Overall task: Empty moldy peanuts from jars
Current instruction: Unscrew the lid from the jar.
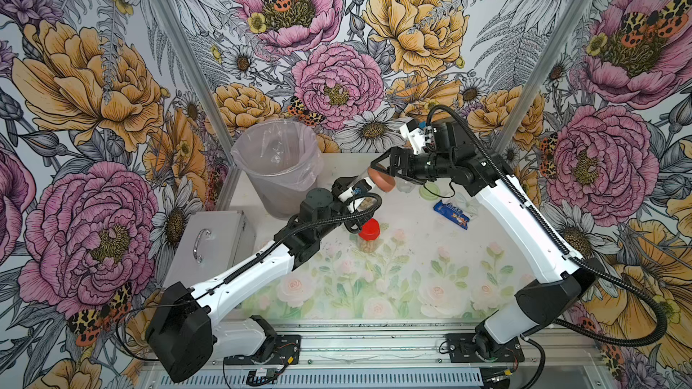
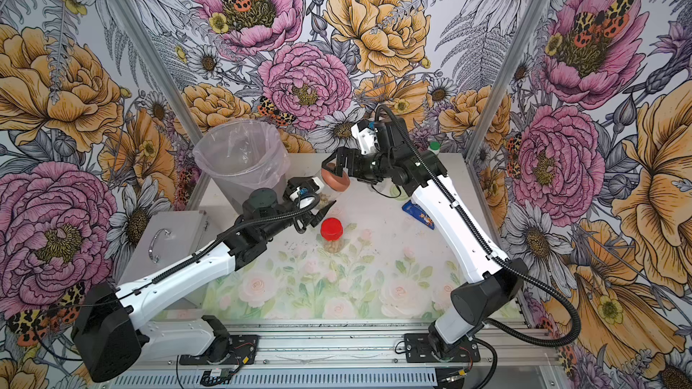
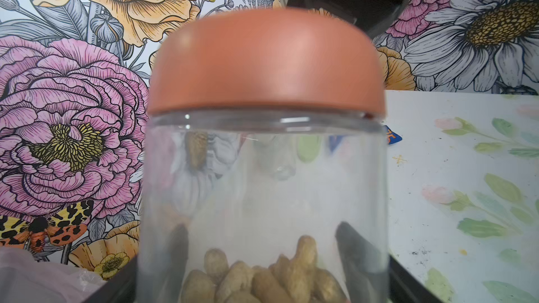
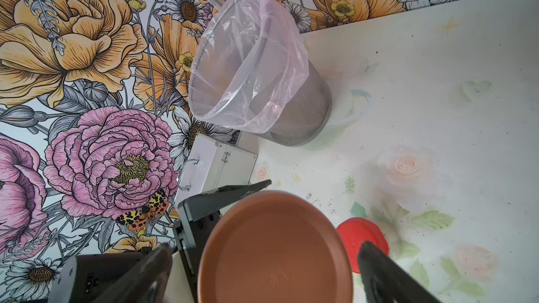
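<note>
A clear jar [image 3: 262, 185] with a brown lid [image 1: 381, 179] hangs tilted above the table, beside the bin. My left gripper [image 3: 265, 243] is shut on its lower body, where moldy peanuts [image 3: 262, 278] lie. My right gripper [image 4: 265, 255] is open, its fingers [image 4: 376, 269] on either side of the brown lid [image 4: 275, 246] with a gap on each side. A second jar with a red lid [image 1: 370, 229] stands upright on the table below them, with peanuts [image 1: 369, 245] inside. A light green lid [image 1: 430, 191] lies on the table under the right arm.
A mesh bin with a pink plastic liner [image 1: 277, 159] stands at the back left. A silver metal case [image 1: 209, 241] lies to its left. A blue wrapper [image 1: 451, 215] lies by the right arm. A small white bottle with a green cap [image 2: 434, 147] stands at the back.
</note>
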You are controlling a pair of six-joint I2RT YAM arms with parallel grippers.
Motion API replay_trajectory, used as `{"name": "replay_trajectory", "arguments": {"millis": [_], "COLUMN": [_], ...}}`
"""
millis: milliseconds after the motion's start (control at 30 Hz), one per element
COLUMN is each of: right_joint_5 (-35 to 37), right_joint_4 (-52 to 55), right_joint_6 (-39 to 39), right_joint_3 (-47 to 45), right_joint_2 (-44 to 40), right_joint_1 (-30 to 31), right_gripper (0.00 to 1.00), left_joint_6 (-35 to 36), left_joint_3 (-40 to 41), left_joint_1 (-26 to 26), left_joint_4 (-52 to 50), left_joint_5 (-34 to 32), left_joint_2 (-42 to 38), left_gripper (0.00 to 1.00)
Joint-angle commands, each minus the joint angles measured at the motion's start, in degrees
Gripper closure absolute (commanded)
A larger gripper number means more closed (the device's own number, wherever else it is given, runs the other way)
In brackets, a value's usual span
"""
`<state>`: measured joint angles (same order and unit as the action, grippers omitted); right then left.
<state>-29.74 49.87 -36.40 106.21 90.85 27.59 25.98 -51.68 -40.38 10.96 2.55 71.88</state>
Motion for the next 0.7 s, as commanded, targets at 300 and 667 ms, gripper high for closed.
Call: {"name": "replay_trajectory", "arguments": {"millis": [300,667], "right_joint_5": [0.52,-7.81], "right_joint_4": [-0.43,0.0], "right_joint_6": [1.69,16.46], "right_joint_3": [-1.79,-4.09], "right_joint_2": [0.46,-0.1], "right_joint_1": [1.61,1.78], "right_gripper": [0.08,0.26], "left_joint_6": [0.74,-5.87], "left_joint_3": [-3.34,-3.39], "left_joint_1": [-0.4,2.8], "left_joint_4": [4.7,3.22], "left_joint_5": [-0.67,11.77], "left_joint_2": [-0.42,-1.7], "left_gripper": [0.81,0.82]}}
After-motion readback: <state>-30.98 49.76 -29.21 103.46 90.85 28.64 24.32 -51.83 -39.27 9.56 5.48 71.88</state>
